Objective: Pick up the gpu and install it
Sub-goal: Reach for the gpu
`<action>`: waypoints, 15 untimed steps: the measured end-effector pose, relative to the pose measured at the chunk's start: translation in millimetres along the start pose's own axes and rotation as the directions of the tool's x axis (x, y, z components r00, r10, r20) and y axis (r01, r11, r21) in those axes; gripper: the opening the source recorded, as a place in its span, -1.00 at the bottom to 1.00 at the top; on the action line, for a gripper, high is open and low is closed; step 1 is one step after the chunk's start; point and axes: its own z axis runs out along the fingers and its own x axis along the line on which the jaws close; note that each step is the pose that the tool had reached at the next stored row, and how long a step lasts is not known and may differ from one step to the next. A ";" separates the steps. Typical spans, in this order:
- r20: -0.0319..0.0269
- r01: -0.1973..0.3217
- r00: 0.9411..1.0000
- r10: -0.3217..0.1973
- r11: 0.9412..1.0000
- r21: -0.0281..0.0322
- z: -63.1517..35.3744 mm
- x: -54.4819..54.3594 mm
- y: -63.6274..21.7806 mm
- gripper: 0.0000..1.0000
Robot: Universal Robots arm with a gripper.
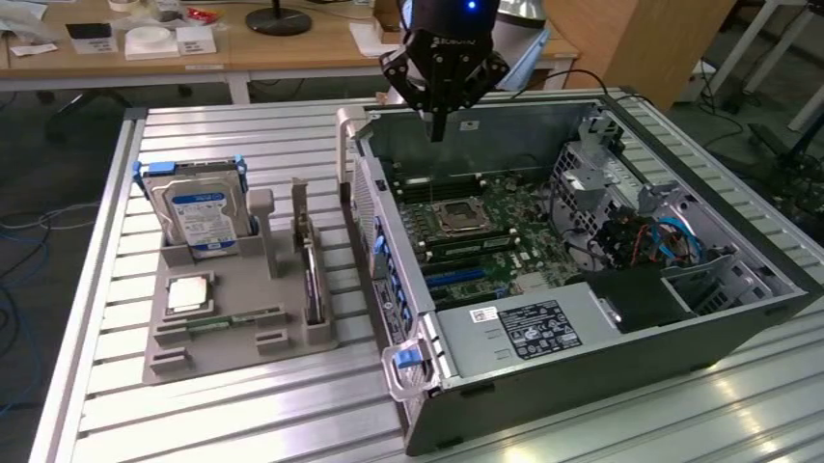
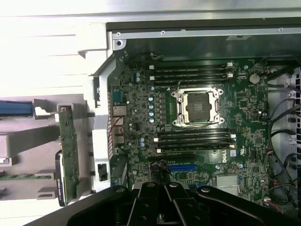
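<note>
Pick not started, I reckon. Pincer [image 1: 438, 123] is pinched shut and empty, hovering over the motherboard [image 1: 496, 246] in the open case [image 1: 618, 371]. The gpu [image 1: 307, 260] stands on edge in the grey holder [image 1: 232, 333], well apart from the pincer, lower and beyond the case wall. A grasp needs the jaws opened and lined along the card's top edge.

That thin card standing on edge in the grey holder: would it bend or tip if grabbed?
The gpu looks like a rigid circuit board, so probably stiff. Standing on edge in the grey holder, it likely tips without its slot. Bare components suggest fragility.
</note>
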 end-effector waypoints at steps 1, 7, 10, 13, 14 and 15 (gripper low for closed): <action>0.000 0.000 1.000 0.000 1.000 0.000 -0.1 1.5 -0.1 -0.79; 0.000 0.000 1.000 0.000 1.000 0.000 -0.5 15.4 -1.2 -0.79; 0.000 0.000 1.000 0.000 1.000 0.000 -0.6 22.9 -1.7 -0.79; 0.000 0.000 1.000 0.000 1.000 0.000 -0.9 30.7 -2.3 -0.79; 0.000 0.000 1.000 0.000 1.000 0.000 -0.9 32.7 -2.4 -0.79; 0.000 0.000 1.000 0.000 1.000 0.000 -1.0 34.8 -2.6 -0.79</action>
